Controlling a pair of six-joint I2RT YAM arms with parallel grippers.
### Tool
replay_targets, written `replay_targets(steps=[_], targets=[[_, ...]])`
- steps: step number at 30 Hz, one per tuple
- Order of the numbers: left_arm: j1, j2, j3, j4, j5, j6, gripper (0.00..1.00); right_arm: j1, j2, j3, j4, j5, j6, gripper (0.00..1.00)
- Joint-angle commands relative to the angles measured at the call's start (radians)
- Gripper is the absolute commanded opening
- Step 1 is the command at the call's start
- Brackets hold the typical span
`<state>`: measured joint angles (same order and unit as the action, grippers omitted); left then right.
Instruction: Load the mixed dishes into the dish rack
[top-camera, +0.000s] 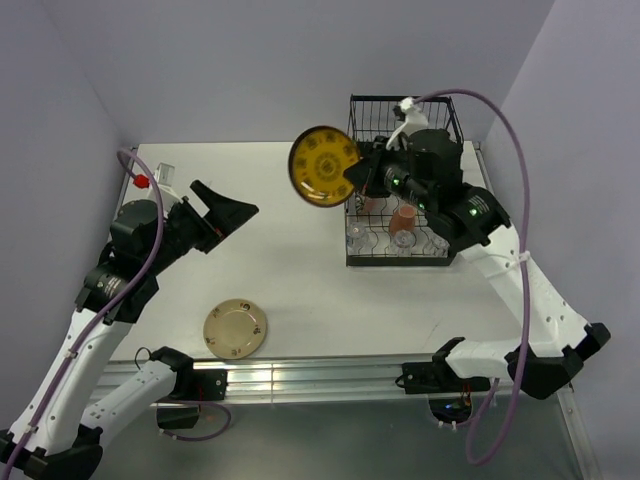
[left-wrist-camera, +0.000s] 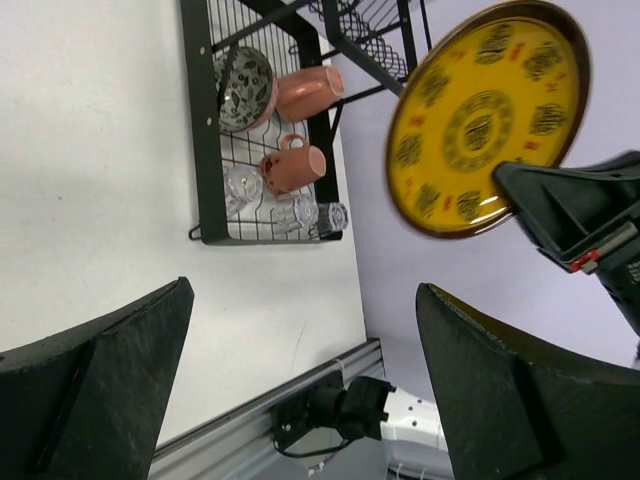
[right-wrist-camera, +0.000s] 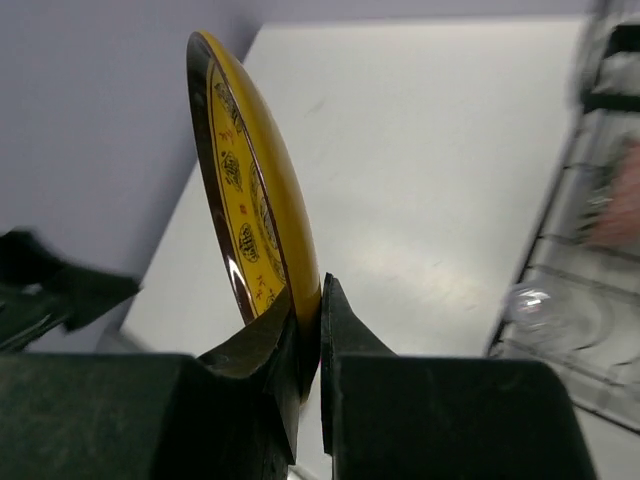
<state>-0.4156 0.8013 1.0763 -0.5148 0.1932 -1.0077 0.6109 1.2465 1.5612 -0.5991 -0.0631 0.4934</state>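
Note:
My right gripper (top-camera: 352, 176) is shut on the rim of the yellow patterned plate (top-camera: 324, 166) and holds it in the air, just left of the black wire dish rack (top-camera: 400, 262). The right wrist view shows the plate (right-wrist-camera: 255, 200) pinched between the gripper's (right-wrist-camera: 320, 310) jaws. The rack (left-wrist-camera: 205, 120) holds a dark patterned bowl (left-wrist-camera: 245, 88), two orange mugs (left-wrist-camera: 308, 92) (left-wrist-camera: 295, 168) and small clear glasses (left-wrist-camera: 243, 185). The tan speckled plate (top-camera: 235, 328) lies flat near the front edge. My left gripper (top-camera: 228, 198) is open and empty over the left of the table (left-wrist-camera: 305, 290).
A small red fitting sits on my left arm. An aluminium rail (top-camera: 300, 380) runs along the table's near edge. Walls close in on the left, back and right.

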Motion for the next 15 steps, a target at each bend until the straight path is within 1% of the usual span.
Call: replay_targets(steps=[1, 2, 3, 5, 6, 9, 10, 11, 12, 15], targets=[[0.0, 0.004, 0.04, 0.002, -0.041, 0.038, 0.99, -0.002, -0.064, 0.071, -0.001, 0.388, -0.111, 0.0], [0.0, 0.006, 0.03, 0.009, -0.034, 0.041, 0.99, -0.002, -0.071, 0.076, 0.005, 0.449, -0.128, 0.0], [0.0, 0.007, 0.022, 0.021, -0.029, 0.043, 0.99, 0.0, -0.071, 0.082, 0.005, 0.567, -0.159, 0.0], [0.0, 0.015, 0.002, 0.032, -0.015, 0.047, 0.99, -0.002, -0.065, 0.103, 0.015, 0.667, -0.2, 0.0], [0.0, 0.022, -0.006, 0.044, -0.009, 0.049, 0.99, -0.003, -0.058, 0.115, 0.015, 0.76, -0.226, 0.0], [0.0, 0.035, -0.038, 0.068, 0.017, 0.046, 0.99, -0.003, -0.039, 0.14, 0.036, 0.887, -0.263, 0.0], [0.0, 0.042, -0.051, 0.085, 0.021, 0.044, 0.99, -0.003, -0.038, 0.135, 0.076, 0.957, -0.274, 0.0], [0.0, 0.048, -0.056, 0.093, 0.028, 0.046, 0.99, -0.002, -0.03, 0.135, 0.09, 0.983, -0.28, 0.0], [0.0, 0.058, -0.062, 0.098, 0.034, 0.047, 0.99, -0.005, -0.021, 0.138, 0.1, 1.044, -0.294, 0.0], [0.0, 0.076, -0.068, 0.11, 0.044, 0.055, 0.99, -0.007, 0.05, 0.177, 0.116, 1.144, -0.32, 0.0]])
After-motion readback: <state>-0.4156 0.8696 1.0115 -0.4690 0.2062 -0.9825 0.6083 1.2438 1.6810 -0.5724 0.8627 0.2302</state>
